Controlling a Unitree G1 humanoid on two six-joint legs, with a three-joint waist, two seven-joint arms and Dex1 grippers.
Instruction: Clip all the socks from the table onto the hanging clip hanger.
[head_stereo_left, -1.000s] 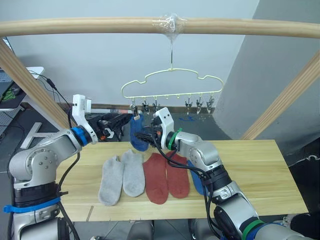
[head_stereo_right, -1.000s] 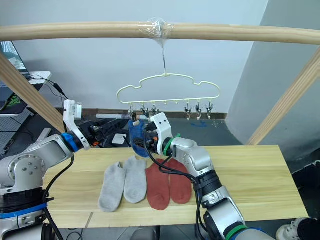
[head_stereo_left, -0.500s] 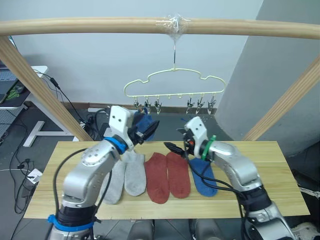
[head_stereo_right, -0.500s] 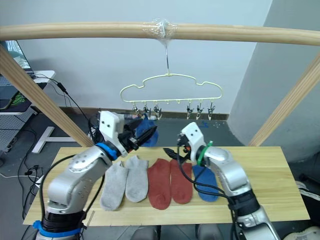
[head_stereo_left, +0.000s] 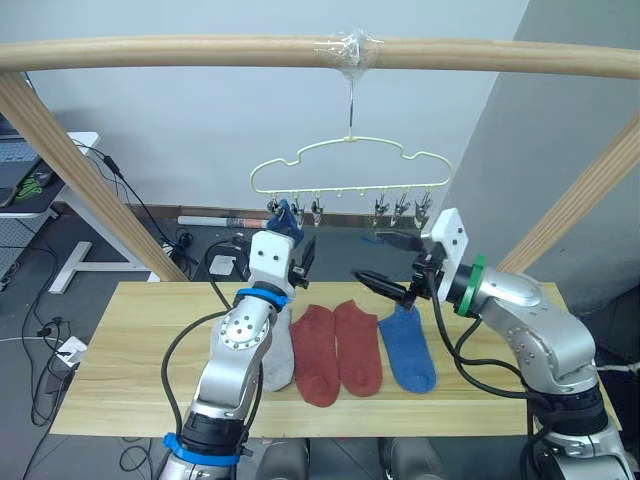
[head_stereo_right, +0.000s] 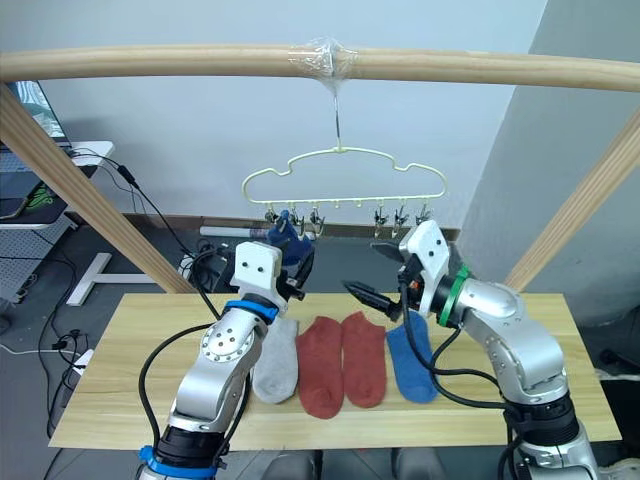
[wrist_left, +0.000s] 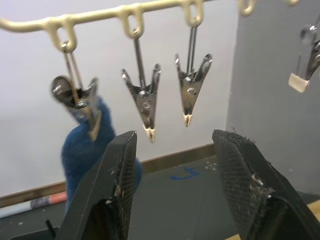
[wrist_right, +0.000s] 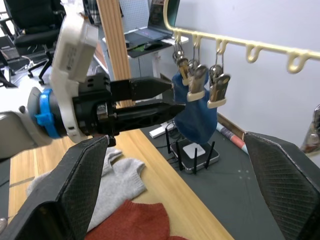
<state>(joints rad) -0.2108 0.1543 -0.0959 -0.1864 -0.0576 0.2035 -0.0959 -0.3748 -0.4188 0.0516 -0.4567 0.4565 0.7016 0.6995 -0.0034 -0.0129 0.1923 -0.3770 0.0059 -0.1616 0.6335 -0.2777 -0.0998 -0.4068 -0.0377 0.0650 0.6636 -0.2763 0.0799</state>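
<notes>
Hanging from the leftmost clip (wrist_left: 80, 102) of the clip hanger (head_stereo_left: 350, 165), one blue sock (wrist_left: 82, 155); two red, one blue, two grey left on the bench (head_stereo_left: 120, 350). Left gripper (head_stereo_left: 298, 252) jaws spread, empty; right gripper (head_stereo_left: 385, 262) likewise. Risked: swinging the hanger, shaking that sock loose.

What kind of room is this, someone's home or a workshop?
Most likely a robotics lab or test room, not a home. A bare round wooden pole frame holds one pale yellow wire clip hanger over a light wooden plank table, and desks with office chairs and a laptop stand behind.
</notes>
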